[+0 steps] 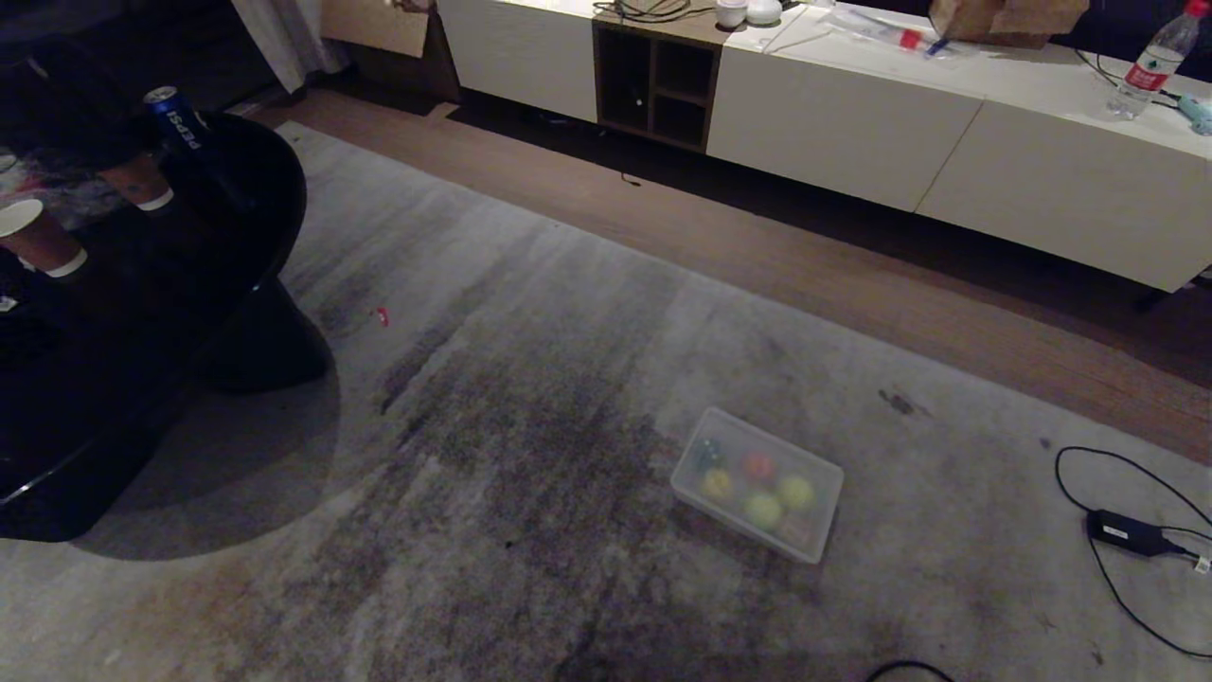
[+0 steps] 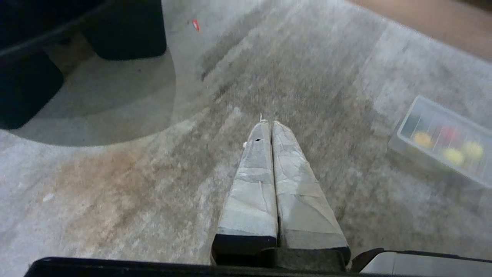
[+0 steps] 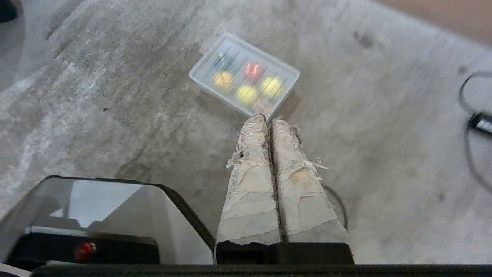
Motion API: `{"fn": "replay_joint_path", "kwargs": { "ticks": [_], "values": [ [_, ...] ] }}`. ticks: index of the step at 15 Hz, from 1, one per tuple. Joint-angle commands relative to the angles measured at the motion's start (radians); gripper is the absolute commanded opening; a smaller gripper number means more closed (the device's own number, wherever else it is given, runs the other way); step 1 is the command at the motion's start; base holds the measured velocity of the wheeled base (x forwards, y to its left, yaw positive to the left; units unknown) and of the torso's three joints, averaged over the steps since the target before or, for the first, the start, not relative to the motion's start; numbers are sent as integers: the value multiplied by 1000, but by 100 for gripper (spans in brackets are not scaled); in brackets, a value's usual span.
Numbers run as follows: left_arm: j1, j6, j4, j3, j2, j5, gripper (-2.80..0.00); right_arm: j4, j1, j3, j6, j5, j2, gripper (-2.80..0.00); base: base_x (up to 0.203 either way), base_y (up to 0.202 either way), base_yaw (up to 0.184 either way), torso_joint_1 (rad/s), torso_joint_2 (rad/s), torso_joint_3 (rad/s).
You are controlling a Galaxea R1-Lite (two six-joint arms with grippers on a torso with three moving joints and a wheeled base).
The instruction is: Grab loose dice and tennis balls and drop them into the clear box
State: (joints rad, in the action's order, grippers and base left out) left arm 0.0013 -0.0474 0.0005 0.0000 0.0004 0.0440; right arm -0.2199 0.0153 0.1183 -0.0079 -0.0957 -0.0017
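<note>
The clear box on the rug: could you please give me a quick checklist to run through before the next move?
1. Clear box upright on the rug: ok.
2. Dice and tennis balls inside it: ok.
3. Loose pieces left on the rug: none in view, ok.
4. Left claw shut, empty: ok.
5. Right claw shut, empty: ok.
6. All four dice in: cannot tell.

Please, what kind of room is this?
Probably a home living room: a large grey rug on a wood floor, a long low white cabinet along the wall, and a dark round table holding paper cups.
</note>
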Motion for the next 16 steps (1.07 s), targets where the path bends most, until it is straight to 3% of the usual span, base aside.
{"fn": "replay_joint_path", "kwargs": {
  "ticks": [1, 16],
  "values": [
    [0, 1, 0, 2, 1, 0, -280, -19, 0, -9, -76, 25, 2, -280, 0, 0, 0, 3, 0, 206],
    [0, -2, 0, 2, 1, 2, -280, -29, -2, -12, -75, 40, 2, -280, 0, 0, 0, 1, 2, 202]
  ]
}}
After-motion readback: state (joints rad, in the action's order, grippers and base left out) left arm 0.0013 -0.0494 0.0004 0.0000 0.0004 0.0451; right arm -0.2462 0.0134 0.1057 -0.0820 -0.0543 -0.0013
